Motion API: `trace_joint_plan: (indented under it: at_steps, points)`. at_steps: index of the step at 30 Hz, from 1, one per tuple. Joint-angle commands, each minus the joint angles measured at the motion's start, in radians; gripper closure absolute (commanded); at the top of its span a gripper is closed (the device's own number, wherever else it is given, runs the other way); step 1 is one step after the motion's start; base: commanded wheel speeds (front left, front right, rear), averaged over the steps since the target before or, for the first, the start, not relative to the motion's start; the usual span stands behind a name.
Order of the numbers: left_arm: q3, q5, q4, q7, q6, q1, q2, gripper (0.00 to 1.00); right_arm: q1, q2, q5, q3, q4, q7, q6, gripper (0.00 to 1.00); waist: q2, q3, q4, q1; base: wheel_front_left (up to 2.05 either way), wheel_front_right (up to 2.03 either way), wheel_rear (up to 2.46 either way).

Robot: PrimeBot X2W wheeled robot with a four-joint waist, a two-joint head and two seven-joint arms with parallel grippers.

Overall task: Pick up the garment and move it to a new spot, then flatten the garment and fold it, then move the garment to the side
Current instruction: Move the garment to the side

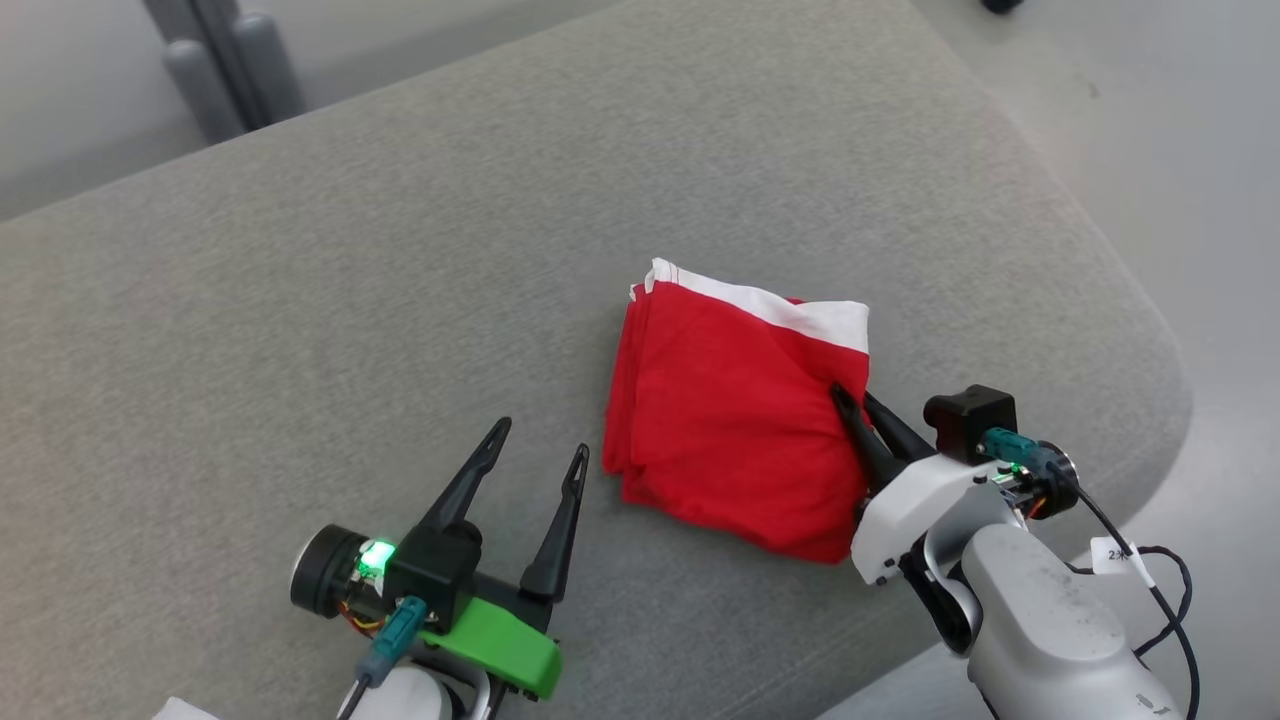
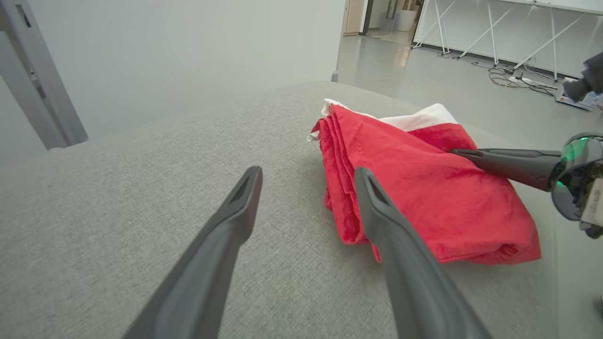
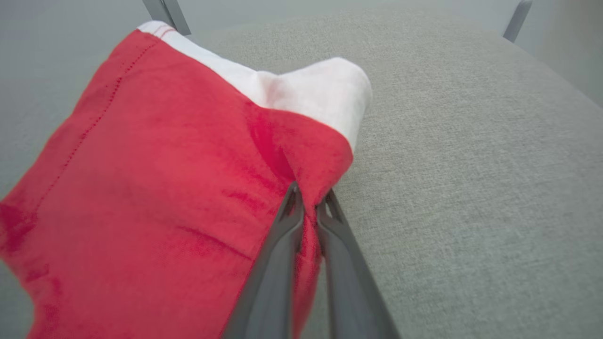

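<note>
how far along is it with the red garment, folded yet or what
Looks done: the red garment lies folded in stacked layers on the grey cushion, white band at the far edge. In hand: the right gripper is shut on the garment's right edge, while the left gripper sits open beside it, not touching. Left: likely moving the folded garment to the side.

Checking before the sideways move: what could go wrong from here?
The right pincer grips just one edge of the folded garment, so a pull may undo the folds. The left pincer is open, off the cloth, giving no support. The edge of the cushion is close on that side.
</note>
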Motion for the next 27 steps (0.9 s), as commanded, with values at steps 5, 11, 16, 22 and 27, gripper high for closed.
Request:
trace_joint_plan:
  at_steps: [5,11,16,22,27]
  points:
    - [-0.018,-0.012,-0.005,-0.001,0.003,-0.022,0.021,0.00,0.003,-0.003,-0.024,-0.011,-0.008,0.000,-0.001,1.00,-0.0001,0.012,-0.137,0.0000,0.00,0.00,0.00]
    - [-0.050,-0.017,-0.011,-0.001,0.003,-0.061,0.061,0.00,-0.117,-0.002,-0.127,-0.071,0.032,0.000,-0.001,1.00,-0.0001,0.100,-0.079,0.0000,0.00,0.00,0.00]
    - [-0.048,-0.024,-0.029,-0.001,0.003,-0.109,0.096,0.00,-0.296,-0.043,-0.265,-0.175,0.130,0.000,-0.002,1.00,-0.0001,0.189,0.003,0.0000,0.00,0.00,0.00]
    - [-0.043,-0.031,-0.062,-0.001,0.003,-0.170,0.116,0.00,-0.476,-0.174,-0.424,-0.287,0.229,0.034,-0.002,1.00,-0.0001,0.284,0.108,0.0000,0.00,0.00,0.00]
    - [-0.037,-0.037,-0.076,-0.001,0.003,-0.205,0.119,0.00,-0.559,-0.242,-0.529,-0.397,0.255,0.067,-0.001,1.00,-0.0001,0.331,0.170,0.0000,0.00,0.00,0.00]
